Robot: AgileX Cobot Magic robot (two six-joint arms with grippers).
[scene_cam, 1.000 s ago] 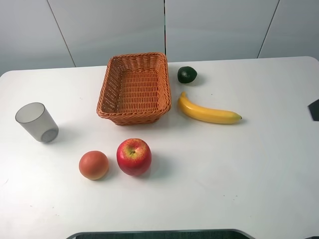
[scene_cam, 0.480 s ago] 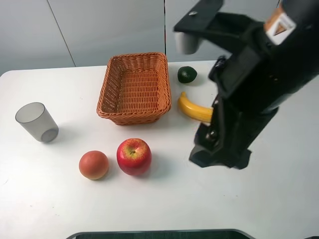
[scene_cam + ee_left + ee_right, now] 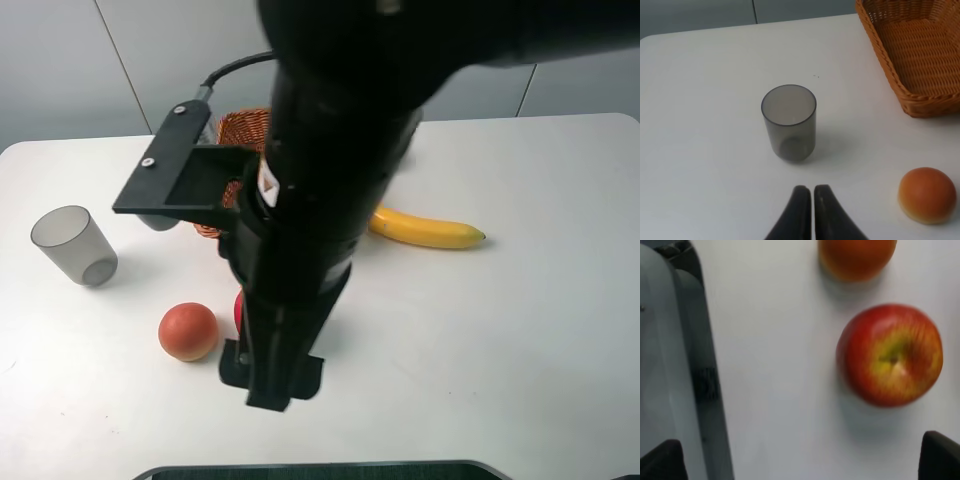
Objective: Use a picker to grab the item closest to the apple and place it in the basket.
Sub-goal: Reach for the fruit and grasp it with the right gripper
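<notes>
As it hangs closest to the high camera, black right arm [image 3: 320, 200]: it fills the middle of the frame, hiding most of the apple and much of the basket. It reaches across to the lower left because the fruit lies there.
Right gripper [image 3: 800, 452]: the jaws are spread wide, with dark tips at the two lower corners of the wrist view and nothing between them. It appears to be hovering above the table, ready for a descent.
Left gripper [image 3: 812, 190]: the fingers are pressed together and empty at the bottom centre of its view, facing the cup. It seems to be parked clear of the work.
Round orange-coloured fruit [image 3: 188, 331]: it sits untouched at the lower left of the high view on the white table [image 3: 520, 350], near the apple but not touching it. It is judged the item nearest the apple, so the target.
Red-and-yellow apple [image 3: 890, 354]: it is right of centre in the right wrist view, stem up. The open jaws look centred nearer to it than to the orange fruit.
Grey translucent plastic cup [image 3: 72, 245]: upright at the left, well apart from the fruit.
Long yellow banana [image 3: 430, 230]: right of centre, well away from the apple.
Woven orange wicker basket [image 3: 875, 45]: upper centre of the high view, empty where visible. It is the drop-off.
</notes>
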